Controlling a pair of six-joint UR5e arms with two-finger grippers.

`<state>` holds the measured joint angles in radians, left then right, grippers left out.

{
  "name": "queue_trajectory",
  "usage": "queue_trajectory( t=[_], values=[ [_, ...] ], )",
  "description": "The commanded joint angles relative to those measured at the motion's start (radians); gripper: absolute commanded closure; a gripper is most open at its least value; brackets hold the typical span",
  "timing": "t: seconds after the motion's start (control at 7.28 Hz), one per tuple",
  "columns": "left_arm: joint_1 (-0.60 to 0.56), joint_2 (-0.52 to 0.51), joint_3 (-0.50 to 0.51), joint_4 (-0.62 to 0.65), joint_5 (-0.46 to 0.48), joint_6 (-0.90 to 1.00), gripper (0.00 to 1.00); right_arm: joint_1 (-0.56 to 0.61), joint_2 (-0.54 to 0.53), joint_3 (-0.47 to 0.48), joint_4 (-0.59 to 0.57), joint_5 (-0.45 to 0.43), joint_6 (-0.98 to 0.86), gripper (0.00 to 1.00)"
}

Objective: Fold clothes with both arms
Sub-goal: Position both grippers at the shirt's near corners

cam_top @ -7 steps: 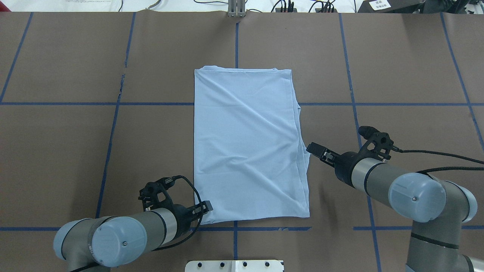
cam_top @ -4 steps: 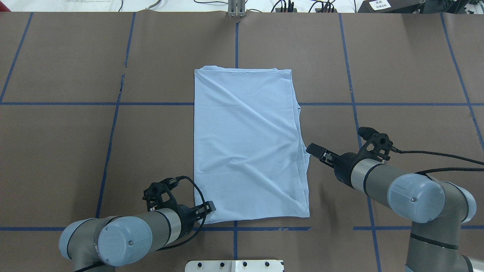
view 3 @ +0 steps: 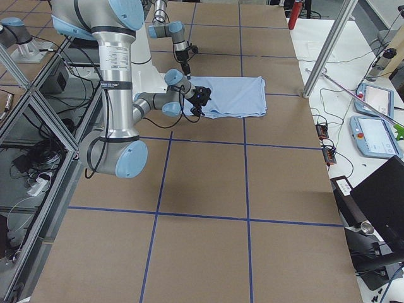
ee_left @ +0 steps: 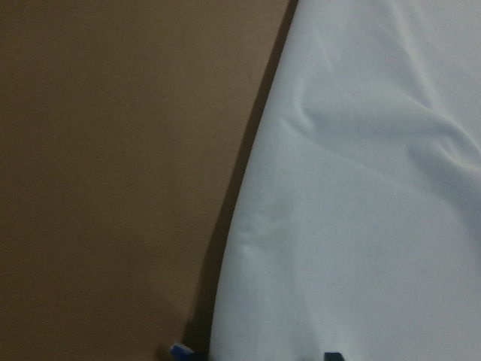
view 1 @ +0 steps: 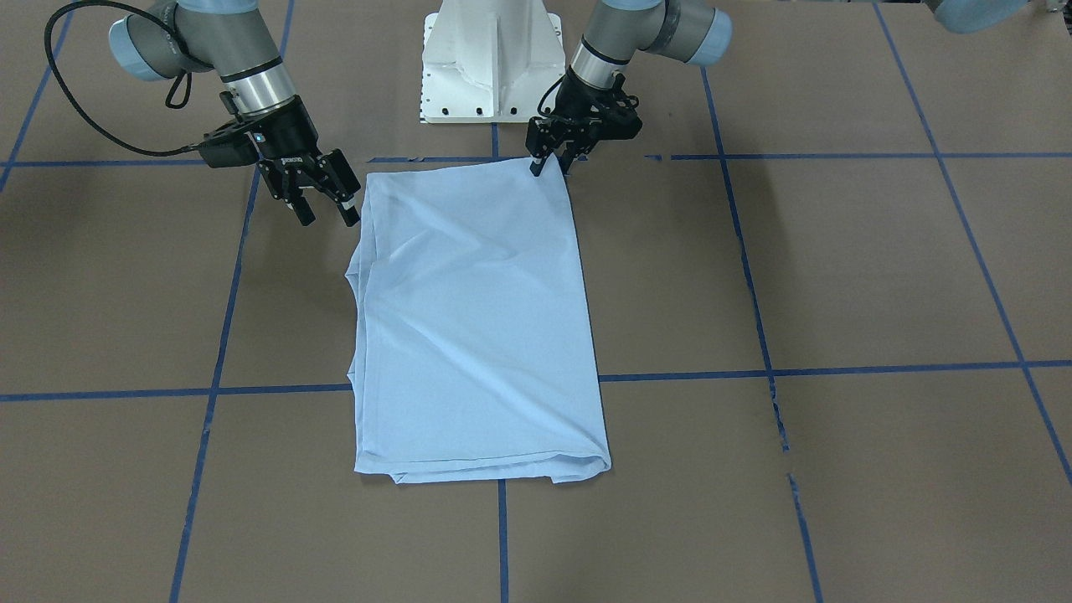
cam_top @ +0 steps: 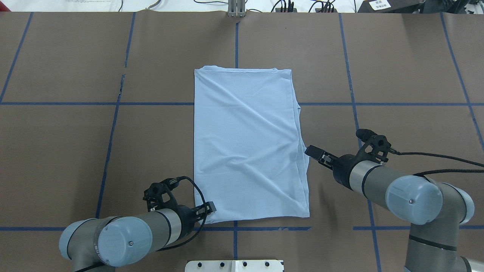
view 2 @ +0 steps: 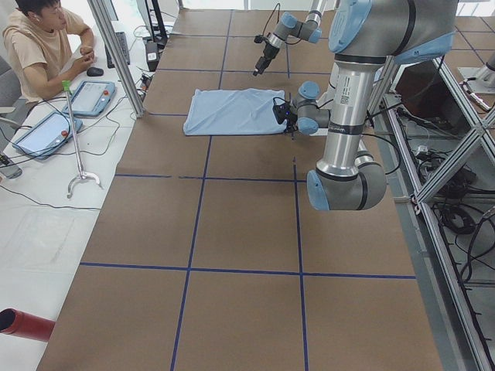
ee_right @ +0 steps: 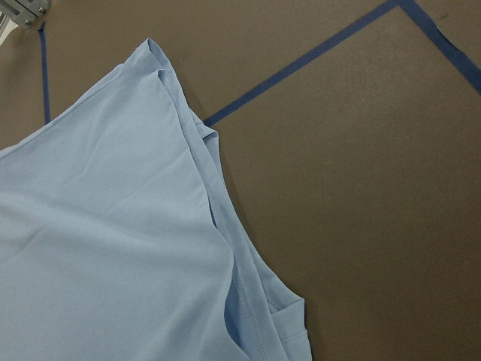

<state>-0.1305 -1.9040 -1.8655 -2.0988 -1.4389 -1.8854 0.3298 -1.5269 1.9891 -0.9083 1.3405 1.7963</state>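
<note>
The clothes are one light blue T-shirt (cam_top: 245, 147) lying flat mid-table, folded into a long rectangle (view 1: 477, 318). My left gripper (cam_top: 210, 208) is low at its near left corner, open, with its fingertips astride the corner edge (view 1: 550, 166). The left wrist view shows only the shirt's edge (ee_left: 361, 188) on brown table. My right gripper (cam_top: 312, 151) hovers open just off the shirt's right edge (view 1: 328, 216), holding nothing. The right wrist view looks down on the layered right edge (ee_right: 98, 248).
The brown table top (cam_top: 397, 68) is gridded with blue tape. The white pedestal base (view 1: 490, 59) stands at the near edge between the arms. Cables run along the far edge (cam_top: 283, 5). A seated person (view 2: 46, 39) with control tablets is beyond the table.
My left arm has slid slightly right, its gripper still at the shirt's near left corner. My right gripper has crept slightly left toward the shirt's edge. The shirt has not moved.
</note>
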Motion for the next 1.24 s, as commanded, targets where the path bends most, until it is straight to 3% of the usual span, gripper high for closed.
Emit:
queue_trajectory(
  t=[0.0,0.14,0.27,0.41,0.69,0.82,1.1],
  values=[
    [0.005,0.0,0.0,-0.001,0.002,-0.003,0.46,-0.009,0.001,-0.001,0.0,-0.012,0.0,0.0],
    [0.005,0.0,-0.001,-0.001,0.005,-0.004,0.61,-0.011,0.001,-0.003,0.0,-0.015,0.002,0.0],
    [0.005,0.0,-0.004,-0.003,0.003,-0.006,0.91,-0.012,0.001,-0.003,0.0,-0.015,0.002,0.0],
    [0.006,0.002,-0.006,-0.003,0.005,-0.005,1.0,-0.015,0.001,-0.003,0.0,-0.015,0.002,0.0],
    [0.006,0.002,-0.011,-0.001,0.005,-0.005,1.0,-0.047,0.014,-0.021,-0.003,-0.032,0.097,0.05],
    [0.006,0.002,-0.011,-0.001,0.005,-0.005,1.0,-0.098,0.04,-0.015,-0.064,-0.084,0.171,0.08],
    [0.006,0.002,-0.012,-0.003,0.006,-0.006,1.0,-0.171,0.196,-0.007,-0.348,-0.112,0.312,0.13]
  ],
)
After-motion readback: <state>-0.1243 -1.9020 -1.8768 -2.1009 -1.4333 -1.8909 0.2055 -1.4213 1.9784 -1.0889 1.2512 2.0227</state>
